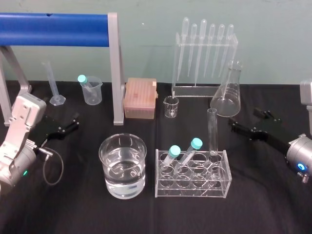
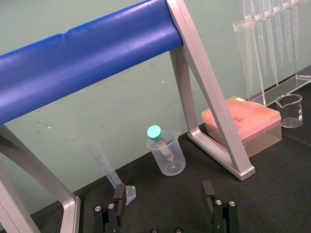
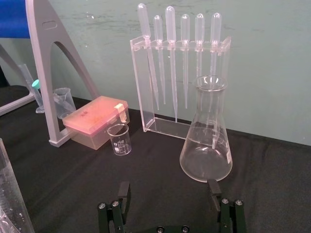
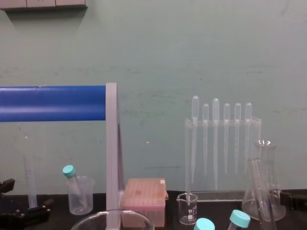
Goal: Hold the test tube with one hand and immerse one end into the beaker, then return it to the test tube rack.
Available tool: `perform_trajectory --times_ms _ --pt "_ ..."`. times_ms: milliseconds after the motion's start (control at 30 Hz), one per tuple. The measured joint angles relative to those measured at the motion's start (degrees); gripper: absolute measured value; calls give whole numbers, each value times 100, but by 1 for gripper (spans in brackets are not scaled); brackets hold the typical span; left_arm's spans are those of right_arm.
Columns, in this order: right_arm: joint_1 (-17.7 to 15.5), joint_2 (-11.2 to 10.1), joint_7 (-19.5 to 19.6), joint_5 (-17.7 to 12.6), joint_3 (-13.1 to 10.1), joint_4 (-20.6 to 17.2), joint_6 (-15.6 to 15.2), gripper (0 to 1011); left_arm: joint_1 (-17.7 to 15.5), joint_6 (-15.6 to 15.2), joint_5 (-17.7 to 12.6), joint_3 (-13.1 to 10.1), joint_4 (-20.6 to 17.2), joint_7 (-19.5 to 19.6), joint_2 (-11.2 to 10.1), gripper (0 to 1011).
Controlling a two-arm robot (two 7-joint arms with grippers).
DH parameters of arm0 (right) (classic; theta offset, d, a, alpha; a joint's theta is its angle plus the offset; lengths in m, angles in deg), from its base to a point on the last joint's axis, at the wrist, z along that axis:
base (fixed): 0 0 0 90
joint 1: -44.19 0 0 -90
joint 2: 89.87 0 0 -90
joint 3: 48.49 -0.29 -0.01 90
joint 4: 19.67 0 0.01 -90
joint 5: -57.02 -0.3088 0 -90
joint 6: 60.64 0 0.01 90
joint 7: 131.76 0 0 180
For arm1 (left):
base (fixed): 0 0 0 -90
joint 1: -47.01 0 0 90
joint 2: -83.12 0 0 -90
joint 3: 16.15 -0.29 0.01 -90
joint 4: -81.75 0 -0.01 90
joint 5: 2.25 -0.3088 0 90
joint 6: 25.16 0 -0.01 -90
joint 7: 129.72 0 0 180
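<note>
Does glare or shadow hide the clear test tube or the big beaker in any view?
Head view: even light, no hard shadows; the test tube and the beaker read plainly against the black cloth. Chest view: the bottom edge cuts the beaker below its rim.

**Left wrist: empty gripper, labware ahead**

Left gripper [image 2: 164, 190] low over black bench [image 2: 272, 184], fingers [image 2: 120, 193] spread apart, nothing between. Ahead: plastic beaker [image 2: 170, 158] holding teal-capped tube [image 2: 156, 135], graduated cylinder [image 2: 104, 160] beside it, grey frame leg [image 2: 214, 97] under blue bar [image 2: 82, 63], pink tip box [image 2: 248, 121], small glass beaker [image 2: 290, 110], pipette rack [image 2: 265, 53].
</note>
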Motion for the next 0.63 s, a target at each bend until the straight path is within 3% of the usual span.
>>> perform_trajectory --times_ms 633 --pt "-9 -18 34 2 0 -36 1 1002 0 0 0 0 0 0 0 1000"
